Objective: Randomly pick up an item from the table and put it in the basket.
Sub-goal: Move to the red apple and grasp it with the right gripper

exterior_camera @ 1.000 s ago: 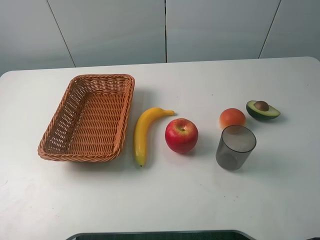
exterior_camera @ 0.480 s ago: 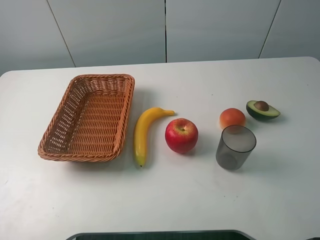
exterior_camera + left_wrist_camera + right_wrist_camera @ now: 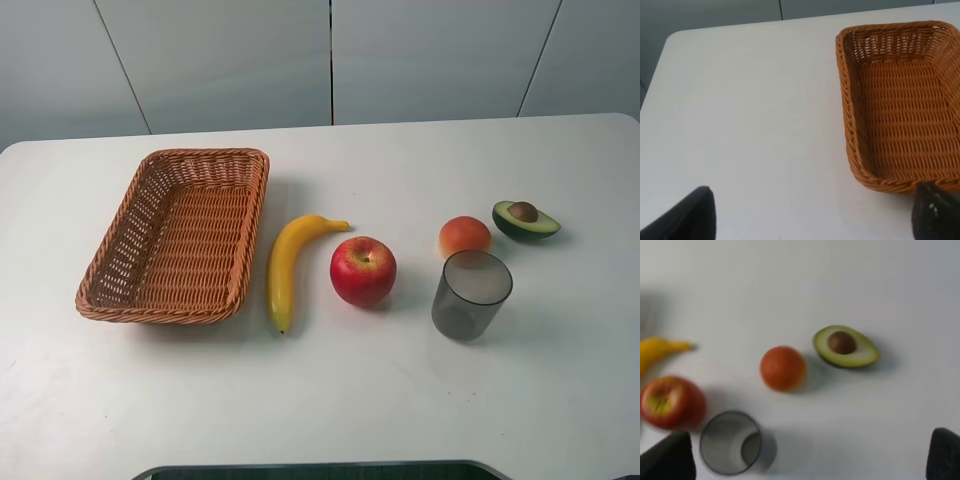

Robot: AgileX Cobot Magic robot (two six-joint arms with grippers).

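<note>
Exterior high view: the apple (image 3: 363, 271) rests on the table (image 3: 330, 400), at 3 o'clock from the empty basket (image 3: 160, 312), with the banana (image 3: 288, 262) between them. No arm appears here. Wrist views: left gripper (image 3: 815, 220) and right gripper (image 3: 805, 462) hang above the table, jaws spread wide and holding nothing, probably readied for a grasp. The cup (image 3: 470, 294), at the apple's 4 o'clock, likely restricts approach.

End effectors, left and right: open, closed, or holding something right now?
Left end effector: open, holding nothing.
Right end effector: open, holding nothing.
</note>
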